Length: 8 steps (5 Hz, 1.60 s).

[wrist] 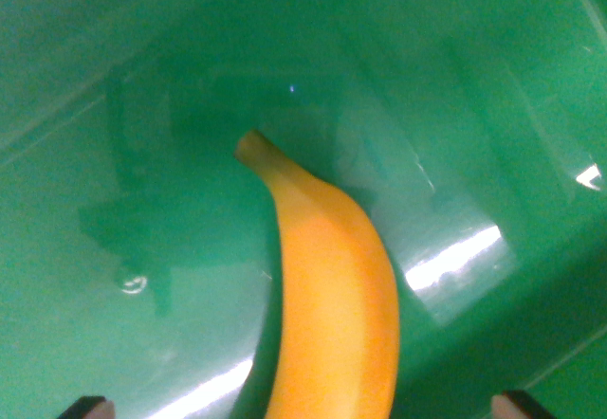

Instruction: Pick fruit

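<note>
Closing on the banana (332,296) calls for the pincer (308,406) to come straight down with one fingertip on each side of the fruit's width, and the frame suggests it is already lined up that way: a dark fingertip shows at the lower left corner and another at the lower right, well apart, with the banana running between them. The pincer stands apart and holds nothing. A good grasp would take the thick middle of the fruit, across its narrow dimension, not along its length, since the skin is smooth and curved and could slide out of a hold near the tapered end.

The banana lies in the lower centre of the frame on a glossy green surface (142,87), which may be the inside of a bin or tub; the blur and the reflections make that hard to settle. Its long axis runs from the bottom edge upward, bowing gently, and its narrow tip points to the upper left, ending near the middle of the frame. The other end is cut off by the bottom edge.
</note>
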Motion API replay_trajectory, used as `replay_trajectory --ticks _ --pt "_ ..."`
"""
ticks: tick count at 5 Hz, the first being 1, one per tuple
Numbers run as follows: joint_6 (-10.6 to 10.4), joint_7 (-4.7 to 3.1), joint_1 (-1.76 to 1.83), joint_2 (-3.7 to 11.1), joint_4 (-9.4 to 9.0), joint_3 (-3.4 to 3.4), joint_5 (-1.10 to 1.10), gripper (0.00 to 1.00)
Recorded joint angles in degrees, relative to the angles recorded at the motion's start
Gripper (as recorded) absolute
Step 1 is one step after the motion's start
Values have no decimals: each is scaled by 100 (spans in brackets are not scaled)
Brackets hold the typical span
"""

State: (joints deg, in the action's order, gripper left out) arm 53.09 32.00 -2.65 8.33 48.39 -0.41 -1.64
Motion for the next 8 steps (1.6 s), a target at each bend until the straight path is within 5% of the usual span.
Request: replay_trajectory --ticks 1,2,3,8 --pt "-170 139 12 31 -181 2 -29 0" --pt "-170 139 12 31 -181 2 -29 0" --pt "-316 258 22 57 -335 3 -54 0" --pt "-524 428 36 94 -555 6 -90 0"
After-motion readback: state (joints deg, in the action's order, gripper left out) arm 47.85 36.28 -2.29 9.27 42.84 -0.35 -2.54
